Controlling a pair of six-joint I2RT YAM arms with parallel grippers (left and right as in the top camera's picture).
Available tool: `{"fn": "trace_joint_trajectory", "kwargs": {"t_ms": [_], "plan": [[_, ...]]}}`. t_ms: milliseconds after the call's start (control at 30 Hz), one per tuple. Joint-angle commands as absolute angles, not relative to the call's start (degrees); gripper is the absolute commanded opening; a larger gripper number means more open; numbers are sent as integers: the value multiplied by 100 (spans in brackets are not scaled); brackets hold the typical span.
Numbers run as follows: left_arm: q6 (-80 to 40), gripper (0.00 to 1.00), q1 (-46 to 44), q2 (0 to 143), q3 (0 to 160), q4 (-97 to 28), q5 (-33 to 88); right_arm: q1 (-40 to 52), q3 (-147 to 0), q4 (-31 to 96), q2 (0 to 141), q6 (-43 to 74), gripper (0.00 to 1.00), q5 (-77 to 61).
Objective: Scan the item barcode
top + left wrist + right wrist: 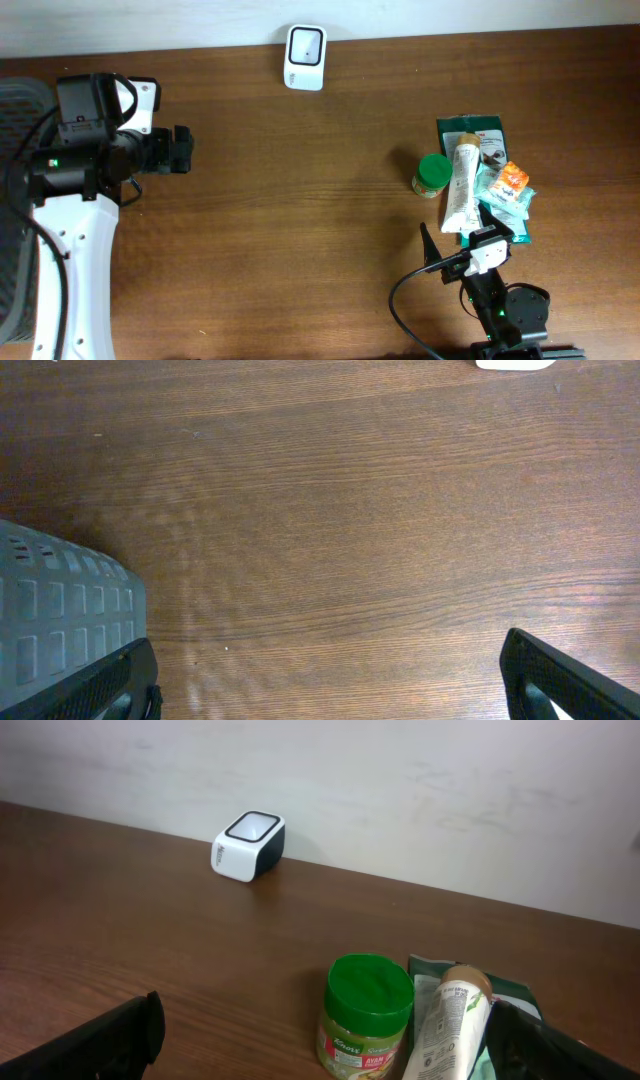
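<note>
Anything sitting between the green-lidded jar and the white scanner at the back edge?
No. Between the green-lidded jar and the scanner there is only bare wooden table. The overhead and right wrist views both show this.

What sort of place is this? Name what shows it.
Probably a mock checkout bench in a lab: a white barcode scanner on a wooden table against a plain wall, plus a green-lidded jar and a tube among packets.
</note>
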State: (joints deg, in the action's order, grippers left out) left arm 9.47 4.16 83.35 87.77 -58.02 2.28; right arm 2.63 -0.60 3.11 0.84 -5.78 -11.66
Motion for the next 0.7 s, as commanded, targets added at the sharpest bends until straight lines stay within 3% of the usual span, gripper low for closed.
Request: {"fn": "trace_joint_trajectory", "kwargs": {"t_ms": [0, 533, 667], "plan": [[1039, 99, 440, 8324, 8823, -5800, 211, 303, -32, 346, 21, -556, 98, -1138], [1041, 99, 440, 7513, 8823, -5763, 209, 303, -32, 346, 21, -556, 98, -1138], [1039, 99, 440, 6982, 8722, -5113, 211, 303, -32, 346, 21, -556, 98, -1138]]}}
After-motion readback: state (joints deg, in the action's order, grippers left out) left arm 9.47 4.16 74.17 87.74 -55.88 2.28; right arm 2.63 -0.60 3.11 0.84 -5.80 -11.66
